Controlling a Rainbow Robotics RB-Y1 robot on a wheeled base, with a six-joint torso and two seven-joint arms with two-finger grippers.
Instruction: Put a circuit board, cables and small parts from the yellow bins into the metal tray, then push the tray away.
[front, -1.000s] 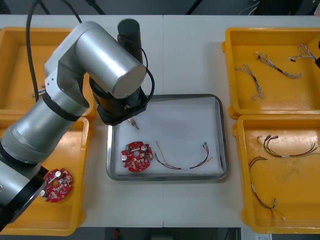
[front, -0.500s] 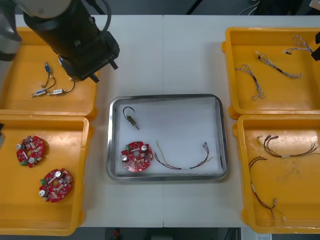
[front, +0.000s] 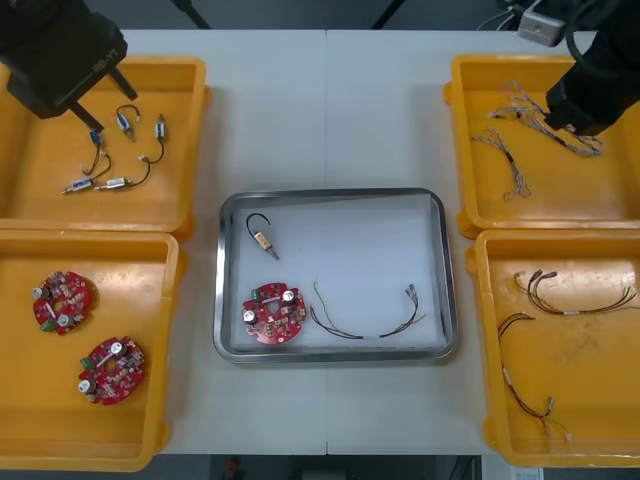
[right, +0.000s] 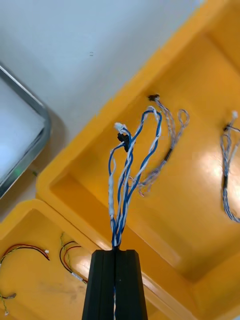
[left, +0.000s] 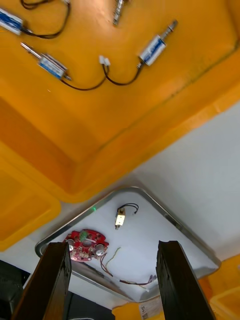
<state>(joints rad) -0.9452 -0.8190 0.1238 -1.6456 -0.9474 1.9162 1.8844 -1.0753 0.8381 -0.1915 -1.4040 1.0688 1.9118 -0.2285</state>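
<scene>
The metal tray (front: 219, 280), white inside, holds a round red circuit board (front: 272, 313), a thin red and yellow cable (front: 365, 322) and a small metal part (front: 263, 238) with a black lead. My left gripper (left: 115, 247) is open and empty, high over the far-left yellow bin (front: 40, 200). Past its fingers lie the tray (left: 145, 235) and the board (left: 86, 243). My right gripper (right: 115, 252) is shut on a twisted blue and white cable (right: 127, 170), which hangs above the far-right bin (right: 195, 200). The right arm (front: 600, 70) is at the top right.
Several small metal parts (front: 110, 183) with black leads lie in the far-left bin. The near-left bin holds two red boards (front: 64, 302) (front: 112, 369). More blue and white cables (front: 505, 160) lie in the far-right bin, and red and yellow cables (front: 570, 300) in the near-right one.
My left arm has pulled back from the tray to the far-left bin, leaving the small metal part in the tray. The right arm has come in over the far-right bin.
</scene>
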